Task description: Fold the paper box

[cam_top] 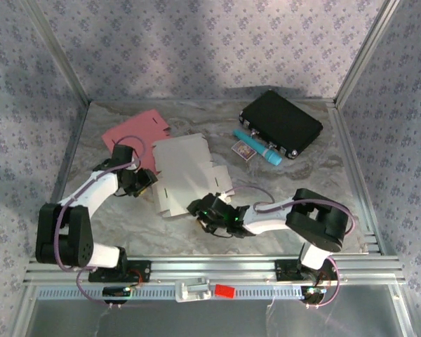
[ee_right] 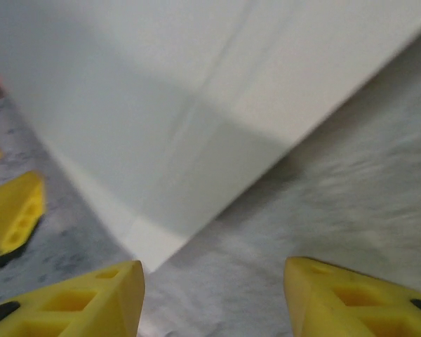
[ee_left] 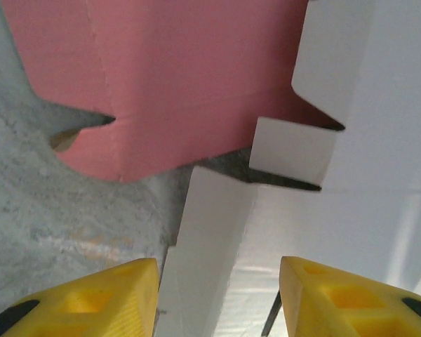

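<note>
From above, the white paper box (cam_top: 186, 172) lay flat and unfolded near the middle of the marble worktop (cam_top: 323, 189). The left end effector (cam_top: 146, 181) sat at its left edge and the right end effector (cam_top: 205, 210) at its near edge. A pink card sheet (cam_top: 133, 132) lay just to the far left of the box. A black case (cam_top: 281, 123) stood at the far right, with a teal tube (cam_top: 257, 148) just near of it.

In the left wrist view, the left end effector (ee_left: 217, 270) was open. Its yellow fingers (ee_left: 112, 295) stood apart on either side of a flap at the edge of the paper box (ee_left: 379, 210), not pressed against it. The pink card sheet (ee_left: 182, 77) lay beyond, meeting the white card.

In the right wrist view, the right end effector (ee_right: 214, 270) was also open, its fingers (ee_right: 91, 298) spread over bare worktop (ee_right: 351, 196). A corner of the paper box (ee_right: 196, 105) pointed into the gap between them.
</note>
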